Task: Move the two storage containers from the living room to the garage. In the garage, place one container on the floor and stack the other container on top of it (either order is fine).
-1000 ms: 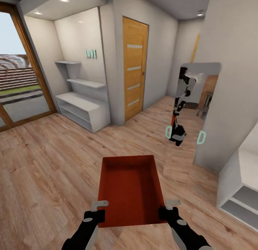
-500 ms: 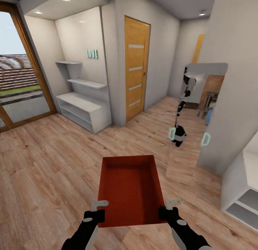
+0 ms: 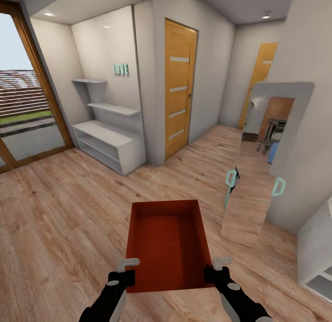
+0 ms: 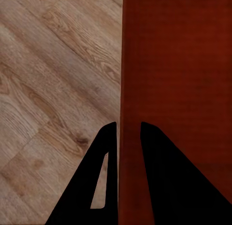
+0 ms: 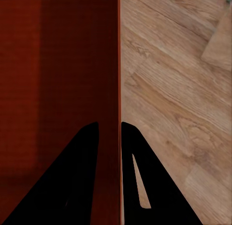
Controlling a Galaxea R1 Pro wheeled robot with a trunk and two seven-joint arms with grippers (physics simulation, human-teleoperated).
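Observation:
One rust-red open-top storage container (image 3: 166, 239) hangs level above the light wood-plank floor (image 3: 60, 211), empty inside. My left gripper (image 3: 125, 266) is shut on its left wall near the close corner, and my right gripper (image 3: 219, 264) is shut on its right wall. In the left wrist view the black fingers of the left gripper (image 4: 128, 126) straddle the container's thin wall (image 4: 179, 65). The right wrist view shows the right gripper (image 5: 110, 124) pinching the opposite wall (image 5: 63, 65) the same way.
A wooden door (image 3: 179, 89) stands ahead, with a second one (image 3: 258, 77) down the passage. A white shelf unit (image 3: 108, 144) fills the alcove at left, beside a wood-framed glass door (image 3: 23, 105). A tall mirror (image 3: 263, 160) leans on the right wall, near a white cabinet (image 3: 318, 248).
The whole view has shifted: the mirror and cabinet slid right, the far door came into sight, and my reflection nearly left the mirror. The container and both grippers keep their hold.

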